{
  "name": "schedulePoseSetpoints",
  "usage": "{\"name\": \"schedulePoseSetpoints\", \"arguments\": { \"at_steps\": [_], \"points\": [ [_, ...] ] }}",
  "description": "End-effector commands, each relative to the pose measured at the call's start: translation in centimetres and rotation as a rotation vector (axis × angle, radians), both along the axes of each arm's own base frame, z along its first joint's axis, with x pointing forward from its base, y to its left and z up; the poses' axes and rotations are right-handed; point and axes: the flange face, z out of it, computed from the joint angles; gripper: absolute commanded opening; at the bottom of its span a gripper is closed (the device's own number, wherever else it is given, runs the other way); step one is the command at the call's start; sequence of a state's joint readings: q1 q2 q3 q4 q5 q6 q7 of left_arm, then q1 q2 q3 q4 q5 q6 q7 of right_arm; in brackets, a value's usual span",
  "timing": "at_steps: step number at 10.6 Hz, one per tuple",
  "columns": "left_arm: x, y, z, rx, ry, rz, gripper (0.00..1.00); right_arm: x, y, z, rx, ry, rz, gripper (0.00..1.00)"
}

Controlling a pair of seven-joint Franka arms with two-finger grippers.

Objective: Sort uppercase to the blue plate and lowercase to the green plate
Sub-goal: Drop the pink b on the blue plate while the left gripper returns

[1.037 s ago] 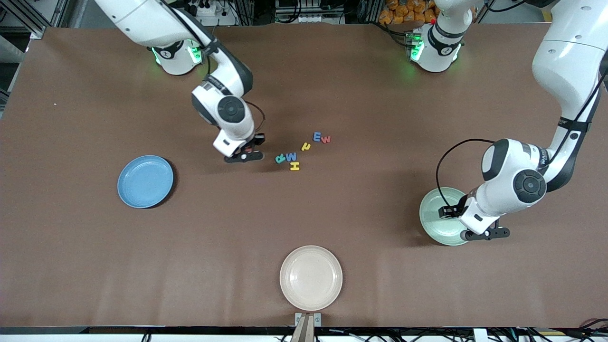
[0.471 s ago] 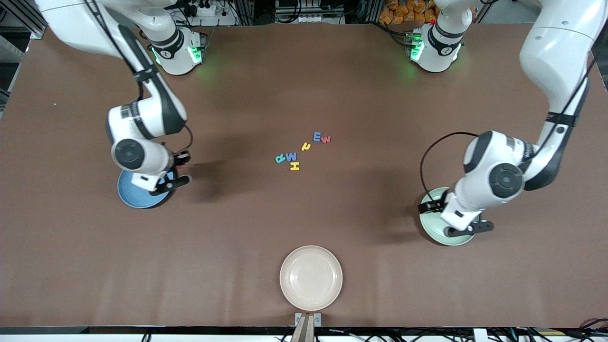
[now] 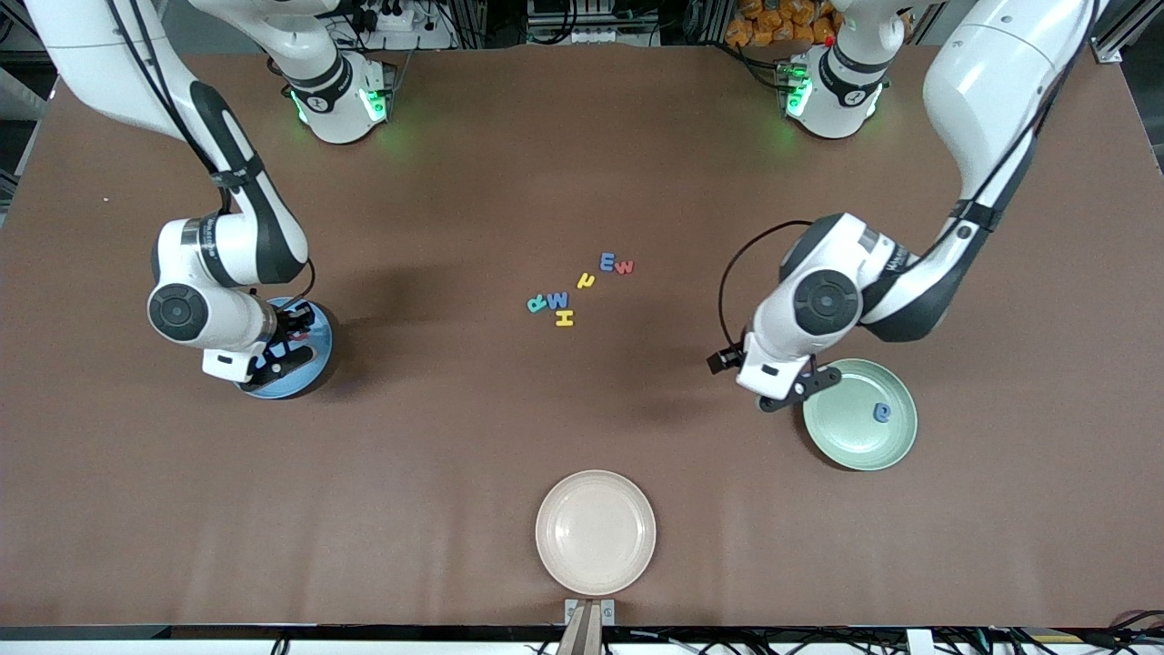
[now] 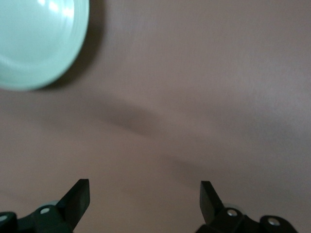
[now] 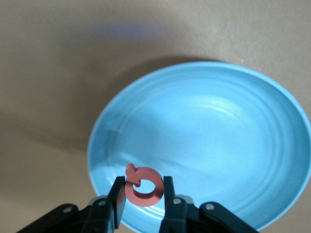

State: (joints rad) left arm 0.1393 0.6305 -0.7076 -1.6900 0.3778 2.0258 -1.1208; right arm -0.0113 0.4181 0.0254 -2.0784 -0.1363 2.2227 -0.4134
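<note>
Blue lowercase letter (image 3: 880,412) now dropped on green plate (image 3: 841,450), left gripper (image 3: 789,389) released, leaving; right gripper (image 5: 142,194) arrives over blue plate (image 5: 233,116) clenching red Q (image 5: 143,187).

Plain sky-blue plate (image 3: 314,373), red Q (image 5: 143,186), pale mint-green plate (image 3: 859,437) with blue rounded letter (image 3: 880,413), cream plate (image 3: 595,532), teal R (image 3: 536,303), blue M (image 3: 557,299), yellow H (image 3: 564,317), yellow hooked letter (image 3: 586,280), blue E (image 3: 607,262), red w (image 3: 624,267), brown table (image 3: 582,437)

Table (image 3: 582,164): I am seeing a brown surface carrying everything.
Plates: blue plate (image 3: 314,368) sitting toward the right arm's end; green plate (image 3: 850,441) toward the left arm's end; cream plate (image 3: 596,531) lying nearest the camera.
Letters (image 3: 573,289): lying clustered mid-table.
</note>
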Motion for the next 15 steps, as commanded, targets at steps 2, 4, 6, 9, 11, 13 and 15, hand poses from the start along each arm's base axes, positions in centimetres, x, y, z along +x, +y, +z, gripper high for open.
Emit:
{"name": "schedulePoseSetpoints", "arguments": {
  "at_steps": [2, 4, 6, 9, 11, 13, 15],
  "points": [
    [-4.2, -5.3, -0.3, 0.056, 0.051, 0.102, 1.0, -0.7, -0.8, -1.5, 0.031, 0.025, -0.016, 0.37],
    [-6.3, -8.6, -1.1, 0.073, 0.076, 0.249, 1.0, -1.0, -0.6, -1.6, 0.056, 0.051, -0.055, 0.62],
    [-9.3, -12.6, -1.8, 0.096, 0.096, 0.421, 1.0, -0.8, -0.4, -1.3, 0.07, 0.063, -0.076, 0.76],
    [-11.8, -15.8, -3.3, 0.113, 0.091, 0.634, 1.0, 1.6, -0.4, 1.8, 0.067, 0.081, -0.086, 0.75],
    [-15.2, -18.6, -5.0, 0.074, 0.052, 0.718, 1.0, 3.0, 0.8, 4.5, 0.074, 0.111, -0.172, 0.75],
    [-16.5, -18.7, -6.5, 0.034, -0.003, 0.85, 1.0, 3.1, 4.3, 5.6, 0.054, 0.095, -0.245, 0.73],
    [-18.3, -18.2, -8.3, 0.064, -0.091, 0.902, 1.0, 2.9, 9.2, 6.7, 0.031, 0.072, -0.326, 0.73]
  ]
}}
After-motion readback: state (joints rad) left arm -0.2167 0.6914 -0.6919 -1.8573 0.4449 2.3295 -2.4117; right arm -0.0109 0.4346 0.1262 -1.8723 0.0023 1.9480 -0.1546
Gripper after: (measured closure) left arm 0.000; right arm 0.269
